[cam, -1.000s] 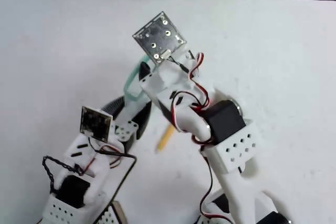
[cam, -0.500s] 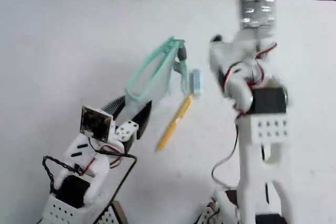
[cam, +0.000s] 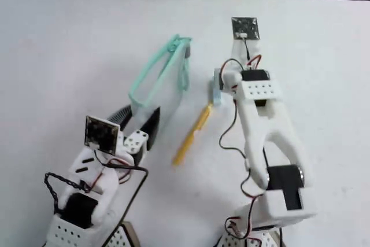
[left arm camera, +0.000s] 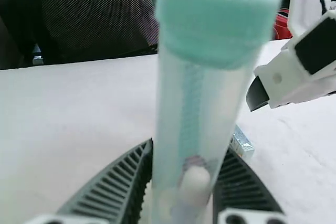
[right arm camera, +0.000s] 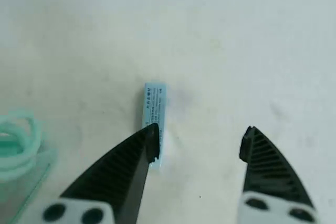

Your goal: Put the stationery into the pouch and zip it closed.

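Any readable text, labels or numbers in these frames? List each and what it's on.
blue eraser: lines of small print along its sleeve, too blurred to read.
pencil: no marking can be made out.
pouch: no print seen.
Nothing in these views can be quoted.

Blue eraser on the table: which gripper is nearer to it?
Right. The right gripper hangs open just over the blue eraser; the left gripper is farther off, shut on the pouch.
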Tool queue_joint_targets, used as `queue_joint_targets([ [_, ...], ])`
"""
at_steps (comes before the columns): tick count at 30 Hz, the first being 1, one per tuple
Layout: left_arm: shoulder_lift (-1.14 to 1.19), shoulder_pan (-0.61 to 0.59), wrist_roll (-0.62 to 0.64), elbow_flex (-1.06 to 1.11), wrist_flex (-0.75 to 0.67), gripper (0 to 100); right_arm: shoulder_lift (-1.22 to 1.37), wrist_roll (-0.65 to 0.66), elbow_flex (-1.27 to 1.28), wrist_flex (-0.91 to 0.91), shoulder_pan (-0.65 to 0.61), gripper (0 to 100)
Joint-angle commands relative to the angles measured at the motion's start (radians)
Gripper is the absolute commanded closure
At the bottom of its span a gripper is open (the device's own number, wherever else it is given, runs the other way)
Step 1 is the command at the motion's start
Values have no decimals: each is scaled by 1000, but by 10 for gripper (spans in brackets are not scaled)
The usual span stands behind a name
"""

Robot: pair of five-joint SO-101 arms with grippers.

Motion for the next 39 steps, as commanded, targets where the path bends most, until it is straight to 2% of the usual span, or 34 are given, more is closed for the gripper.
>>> queue_joint_targets([
  [1,-7,-1,-8,-46,-26,833,41,-3,-71,-21,-36,752],
  [13,-7,-1,-8,-32,-31,832,300,-3,-259,-15,-47,752],
  [25,-7,1,-8,-32,-31,832,377,-3,-336,36,-53,756],
  [33,-7,1,-8,-29,-31,832,455,77,-431,102,-62,984],
  [39,-7,1,-8,-29,-31,832,458,77,-431,114,-54,982],
])
